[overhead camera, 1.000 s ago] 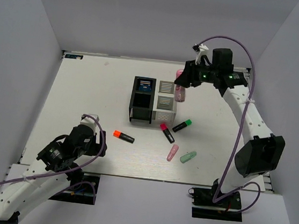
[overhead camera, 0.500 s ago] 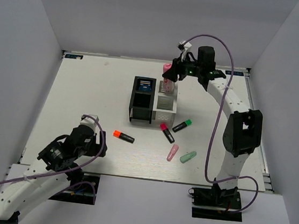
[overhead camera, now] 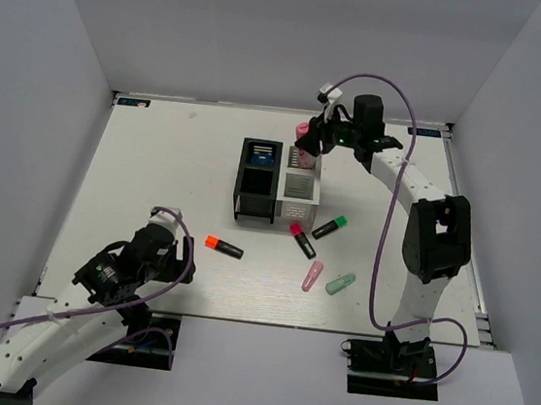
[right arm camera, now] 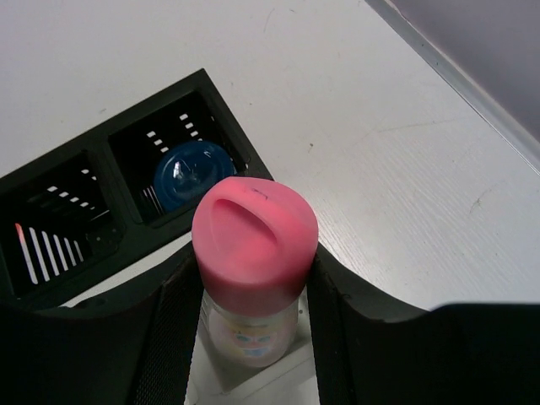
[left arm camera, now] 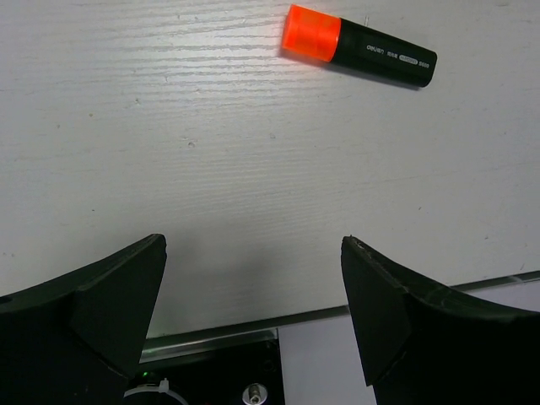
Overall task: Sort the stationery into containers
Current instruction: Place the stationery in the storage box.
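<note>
risk lies in the drop: right jaws grip the pink tube (right arm camera: 253,245) upright over the far cell of the white organiser (overhead camera: 297,201); released off-centre, it could catch the rim and topple onto the bench (overhead camera: 157,170). left jaws hang wide near the orange marker (left arm camera: 359,56).
</note>
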Robot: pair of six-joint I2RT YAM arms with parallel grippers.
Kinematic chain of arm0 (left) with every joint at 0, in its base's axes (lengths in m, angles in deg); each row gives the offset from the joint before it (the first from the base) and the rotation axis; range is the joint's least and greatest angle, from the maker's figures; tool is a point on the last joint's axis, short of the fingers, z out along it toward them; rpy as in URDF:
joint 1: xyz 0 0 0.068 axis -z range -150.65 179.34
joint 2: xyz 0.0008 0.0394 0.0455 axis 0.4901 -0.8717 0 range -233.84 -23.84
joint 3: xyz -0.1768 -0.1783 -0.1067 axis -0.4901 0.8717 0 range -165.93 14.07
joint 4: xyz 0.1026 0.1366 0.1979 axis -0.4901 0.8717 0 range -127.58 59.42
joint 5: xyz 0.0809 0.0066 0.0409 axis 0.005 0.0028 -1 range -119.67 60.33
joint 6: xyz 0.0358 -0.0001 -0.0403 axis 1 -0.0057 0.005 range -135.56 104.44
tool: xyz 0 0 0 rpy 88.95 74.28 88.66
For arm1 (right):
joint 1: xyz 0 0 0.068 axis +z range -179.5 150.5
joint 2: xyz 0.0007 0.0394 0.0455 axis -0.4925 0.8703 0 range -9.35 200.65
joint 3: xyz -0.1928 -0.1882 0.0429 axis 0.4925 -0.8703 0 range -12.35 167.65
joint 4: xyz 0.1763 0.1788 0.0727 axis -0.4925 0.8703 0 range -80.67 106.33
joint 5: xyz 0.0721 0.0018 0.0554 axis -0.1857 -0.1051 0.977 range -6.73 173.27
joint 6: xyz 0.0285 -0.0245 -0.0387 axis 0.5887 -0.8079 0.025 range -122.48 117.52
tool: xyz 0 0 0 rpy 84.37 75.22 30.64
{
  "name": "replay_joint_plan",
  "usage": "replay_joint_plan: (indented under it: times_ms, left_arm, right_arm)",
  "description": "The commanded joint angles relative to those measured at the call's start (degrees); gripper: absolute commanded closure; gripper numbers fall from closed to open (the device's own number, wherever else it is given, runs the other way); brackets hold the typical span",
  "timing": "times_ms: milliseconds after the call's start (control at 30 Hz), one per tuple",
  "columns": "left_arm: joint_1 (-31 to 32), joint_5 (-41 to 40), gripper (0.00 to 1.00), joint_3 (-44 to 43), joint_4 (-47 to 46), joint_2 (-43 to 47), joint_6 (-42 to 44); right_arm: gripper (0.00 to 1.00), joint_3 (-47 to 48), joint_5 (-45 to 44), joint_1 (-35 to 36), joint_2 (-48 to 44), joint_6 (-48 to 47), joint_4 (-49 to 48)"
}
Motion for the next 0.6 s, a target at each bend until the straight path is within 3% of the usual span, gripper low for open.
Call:
replay_joint_plan:
  times_ms: [0, 67, 167, 200, 233, 267, 300, 333, 367, 433, 467, 500, 533, 567]
  left_arm:
    - [-0.24, 0.8, 0.06, 0.0, -1.15, -0.45, -0.36]
    - [-0.23, 0.71, 0.06, -0.52, -0.63, -0.54, -0.36]
    - [-0.24, 0.79, 0.06, -0.79, -0.27, -0.36, -0.71]
    - [-0.24, 0.8, 0.06, -0.88, -0.36, -0.19, -0.97]
    - [-0.32, 0.88, 0.06, -0.62, -0.45, -0.36, -1.15]
    - [-0.06, 1.06, 0.06, -0.35, -0.71, -0.45, -1.5]
    - [-0.32, 1.15, 0.07, -0.26, -0.8, -0.62, -2.11]
    - [-0.41, 1.06, 0.1, -0.17, -0.97, -1.15, -2.38]
    - [-0.32, 1.15, 0.23, -0.17, -1.15, -1.41, -3.08]
    - [-0.32, 1.06, 0.56, 0.0, -1.85, -3.61, -4.66]
    - [-0.24, 1.15, 0.87, 0.26, -3.07, -4.74, -6.32]
    - [-0.24, 1.24, 0.95, 0.44, -4.22, -6.32, -8.16]
    - [-0.06, 0.71, 0.98, 0.7, -5.44, -8.16, -10.97]
    - [0.29, 0.36, 0.98, 0.88, -5.81, -8.97, -14.21]
  right_arm:
    - [1.0, -0.32, -1.72, -0.04, -0.17, -2.8, -5.03]
    - [1.0, -0.67, -2.34, -0.04, -0.35, -2.88, -5.82]
    - [0.89, -1.73, -1.64, -0.04, -0.96, -3.06, -6.27]
    - [0.68, -3.12, -1.29, -0.12, -1.66, -3.15, -6.96]
    - [0.56, -3.48, -1.03, 0.05, -2.1, -3.15, -7.14]
    - [0.35, -3.84, -0.85, 0.14, -2.37, -3.15, -7.06]
    - [0.22, -5.23, -0.41, 0.05, -3.07, -3.15, -7.15]
    - [0.13, -5.77, -0.32, -0.04, -3.86, -3.15, -7.15]
    - [0.11, -6.38, 0.03, -0.04, -4.82, -2.54, -7.23]
    - [0.18, -7.0, 0.82, -0.3, -6.31, -0.61, -6.8]
    - [0.23, -7.09, 1.69, -0.39, -7.02, 1.23, -6.62]
    - [0.32, -7.09, 1.79, -0.48, -7.55, 2.03, -6.1]
    - [0.84, -7.09, 2.57, -0.56, -9.47, 3.08, -5.48]
    - [1.0, -7.18, 0.93, -0.22, -10.36, 4.83, -3.3]
